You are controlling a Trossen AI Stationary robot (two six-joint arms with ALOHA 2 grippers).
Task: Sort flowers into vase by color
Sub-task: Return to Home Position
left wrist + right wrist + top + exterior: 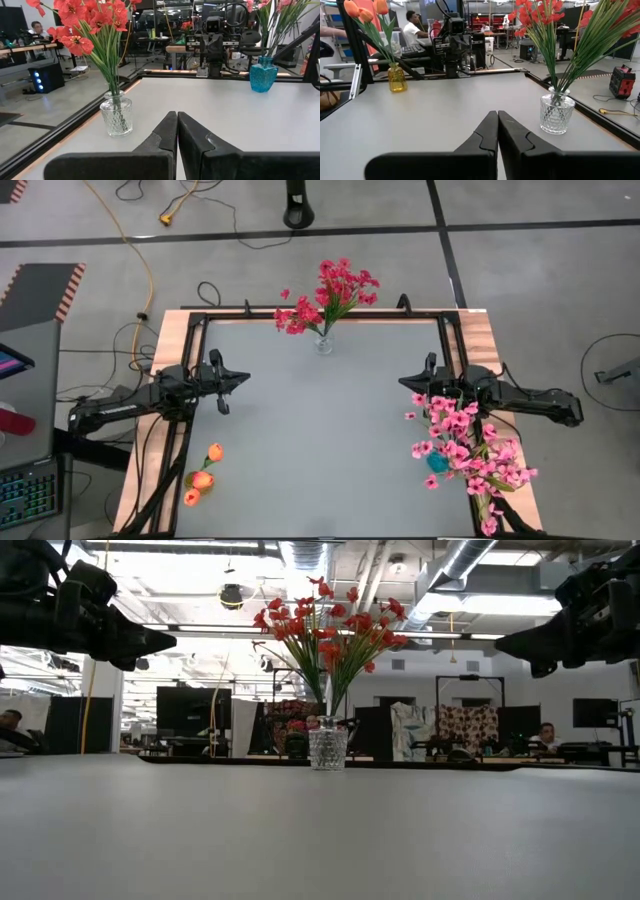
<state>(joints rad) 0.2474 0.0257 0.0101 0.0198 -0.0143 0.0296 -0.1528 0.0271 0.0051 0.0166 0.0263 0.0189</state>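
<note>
Left gripper (238,379) hangs above the left side of the flat grey table (320,440), raised clear of the surface. Its two dark fingers (167,132) are pressed together with nothing between them. The right gripper (408,383) hangs opposite it above the right side, at about the same height in the low view. It is likewise closed and empty, and the two tips point toward each other across the bare middle of the table.

The deep magenta-red flowers (330,292) stand on green stems in a clear cut-glass vase (323,343) at the middle of the far edge. The vase is upright and well apart from both grippers.

The lighter pink flowers (468,448) fill a small blue glass vase (437,462) near the right edge, toward the near corner. From above, their spread reaches over part of the right arm (530,400).

Three small orange tulip-like buds (203,478) stand near the left edge at the near corner. The right wrist view shows their stems in a small yellow glass vase (397,79).

Beyond the table, a seated person (412,25) shows in the room behind the left arm.
</note>
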